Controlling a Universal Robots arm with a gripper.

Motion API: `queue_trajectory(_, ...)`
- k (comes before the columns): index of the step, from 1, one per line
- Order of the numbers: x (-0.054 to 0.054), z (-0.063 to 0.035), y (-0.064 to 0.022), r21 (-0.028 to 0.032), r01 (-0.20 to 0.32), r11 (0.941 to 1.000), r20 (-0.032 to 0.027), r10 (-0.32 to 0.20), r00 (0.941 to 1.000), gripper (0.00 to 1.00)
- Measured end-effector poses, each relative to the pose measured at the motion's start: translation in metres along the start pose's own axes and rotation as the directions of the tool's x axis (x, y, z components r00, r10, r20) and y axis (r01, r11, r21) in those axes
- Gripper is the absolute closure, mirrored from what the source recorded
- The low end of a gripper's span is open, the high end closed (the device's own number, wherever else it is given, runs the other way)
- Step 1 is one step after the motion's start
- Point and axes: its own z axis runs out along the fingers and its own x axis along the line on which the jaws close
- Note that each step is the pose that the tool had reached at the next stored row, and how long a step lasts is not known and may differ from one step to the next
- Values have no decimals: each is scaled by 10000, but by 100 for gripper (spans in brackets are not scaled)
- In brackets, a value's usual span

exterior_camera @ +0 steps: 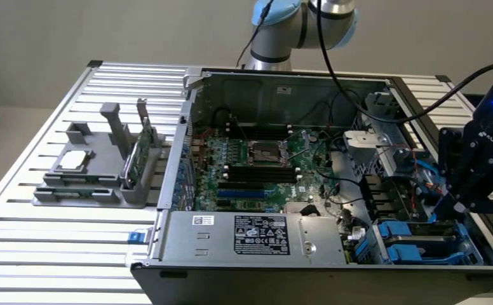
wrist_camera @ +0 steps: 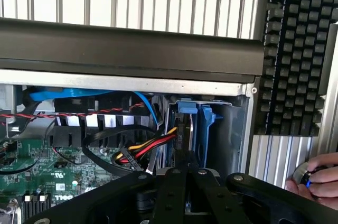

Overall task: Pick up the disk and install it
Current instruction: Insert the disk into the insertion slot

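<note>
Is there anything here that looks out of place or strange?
Yes: a hand rests on the table beside the case, close to the gripper. The gripper is shut at the blue drive bay. Nothing looks spilled or damaged.

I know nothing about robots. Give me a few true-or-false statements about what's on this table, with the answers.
1. The black computer case lies open, its green motherboard exposed. True.
2. The robot's black hand hovers over the grey parts holder. False: it is down at the blue drive bay, on the exterior view's right.
3. The hand's fingers are spread wide. False: they are shut together.
4. A red, yellow and black cable bundle runs beside the blue bay. True.
5. A person's hand is near the case. True.
</note>
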Motion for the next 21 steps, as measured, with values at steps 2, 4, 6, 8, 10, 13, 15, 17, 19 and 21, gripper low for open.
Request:
queue_trajectory(2, 0, -1, 6, -3, 20, 10000, 2, -20, 10000, 89)
queue_trajectory(4, 0, 3, 14, -6, 44, 10000, 0, -44, 10000, 89)
queue_trajectory(6, -1, 6, 19, -9, 69, 10000, 4, -69, 10000, 89)
queue_trajectory(8, 1, 19, 24, -13, 103, 9999, 2, -103, 9999, 89)
queue_trajectory(10, 2, 33, 28, -18, 139, 9999, 4, -139, 9999, 89)
queue_trajectory(13, 5, 57, 33, -25, 194, 9998, 7, -194, 9998, 89)
queue_trajectory(15, 7, 71, 38, -30, 232, 9997, 9, -231, 9997, 89)
queue_trajectory(17, 8, 80, 44, -35, 268, 9996, 12, -268, 9996, 89)
queue_trajectory(19, 9, 90, 50, -39, 303, 9995, 12, -303, 9995, 89)
queue_trajectory(21, 10, 101, 54, -44, 335, 9994, 14, -335, 9994, 89)
